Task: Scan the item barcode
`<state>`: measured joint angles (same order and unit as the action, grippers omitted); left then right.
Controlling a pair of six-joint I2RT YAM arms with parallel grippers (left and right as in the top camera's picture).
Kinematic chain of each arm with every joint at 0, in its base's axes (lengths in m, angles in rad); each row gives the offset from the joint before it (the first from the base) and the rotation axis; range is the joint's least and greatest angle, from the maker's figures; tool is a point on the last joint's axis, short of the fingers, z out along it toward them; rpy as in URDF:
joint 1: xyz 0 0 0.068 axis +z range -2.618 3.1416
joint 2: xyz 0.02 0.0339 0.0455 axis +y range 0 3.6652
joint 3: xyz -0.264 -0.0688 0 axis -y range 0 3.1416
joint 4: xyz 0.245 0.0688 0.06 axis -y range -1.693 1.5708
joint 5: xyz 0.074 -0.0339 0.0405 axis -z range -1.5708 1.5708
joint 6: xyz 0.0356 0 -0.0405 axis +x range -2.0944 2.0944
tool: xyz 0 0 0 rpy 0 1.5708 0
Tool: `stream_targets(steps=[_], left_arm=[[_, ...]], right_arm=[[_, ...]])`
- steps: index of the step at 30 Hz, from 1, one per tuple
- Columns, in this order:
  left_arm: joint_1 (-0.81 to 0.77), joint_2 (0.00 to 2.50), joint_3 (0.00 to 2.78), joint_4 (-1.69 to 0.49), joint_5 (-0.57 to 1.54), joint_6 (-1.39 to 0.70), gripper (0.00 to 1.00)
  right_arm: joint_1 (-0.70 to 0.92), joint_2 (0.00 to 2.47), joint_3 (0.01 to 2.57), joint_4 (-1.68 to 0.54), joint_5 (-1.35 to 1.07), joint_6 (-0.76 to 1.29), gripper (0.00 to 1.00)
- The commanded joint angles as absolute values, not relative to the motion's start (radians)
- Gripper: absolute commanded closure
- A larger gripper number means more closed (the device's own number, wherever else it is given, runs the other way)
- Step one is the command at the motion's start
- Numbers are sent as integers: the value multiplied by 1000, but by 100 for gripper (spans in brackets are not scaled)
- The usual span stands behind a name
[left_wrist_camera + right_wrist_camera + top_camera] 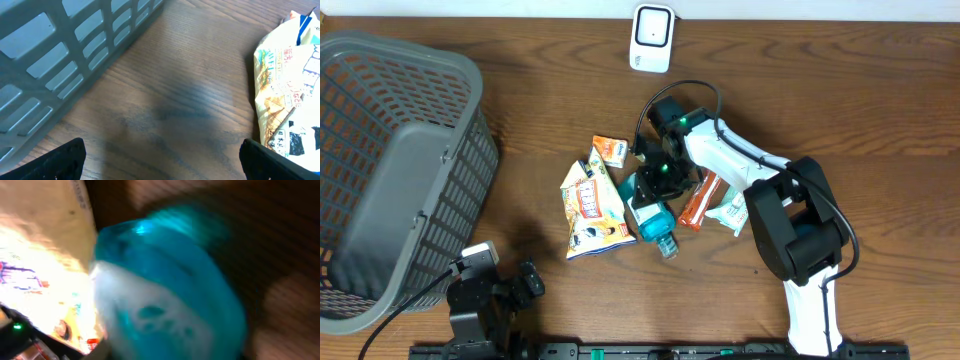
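Observation:
A teal bottle lies in a pile of packets at the table's middle, cap toward the front. My right gripper is down over its upper end. In the right wrist view the bottle fills the frame, blurred, and the fingers do not show clearly, so the grip is unclear. A yellow snack bag lies just left of the bottle. My left gripper stands wide open low over bare wood at the front left, with nothing between its fingertips. A white scanner sits at the table's far edge.
A grey slatted basket fills the left side; its wall is close to my left gripper. A small orange box, an orange bar and a white-green packet lie around the bottle. The snack bag lies clear of my left gripper's right side.

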<state>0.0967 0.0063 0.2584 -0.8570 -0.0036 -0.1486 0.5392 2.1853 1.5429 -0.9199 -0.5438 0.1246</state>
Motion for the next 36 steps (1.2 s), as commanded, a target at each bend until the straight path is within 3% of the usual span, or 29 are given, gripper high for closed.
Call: stream_targets(steps=[1,9,13,16,21,27,36], left_arm=[[102,5,242,-904,-12,-128,2],[102,5,242,-904,-12,-128,2],[102,5,242,-904,-12,-128,2],[102,5,242,-904,-12,-128,2],[102,5,242,-904,-12,-128,2],[102,5,242,-904,-12,-128,2],[102,5,242,-904,-12,-128,2]], right_arm=[[531,2238,1553,-937,-239,237,76],[532,2237,1670,-1058,16,300,76],[532,2238,1678,-1056,103,300,70],[533,2238,1677,-1055,107,300,69],[548,2238,1678,-1055,106,299,55],[554,2237,1700,-1075,78,299,49],[554,2237,1753,-1119,23,300,50]])
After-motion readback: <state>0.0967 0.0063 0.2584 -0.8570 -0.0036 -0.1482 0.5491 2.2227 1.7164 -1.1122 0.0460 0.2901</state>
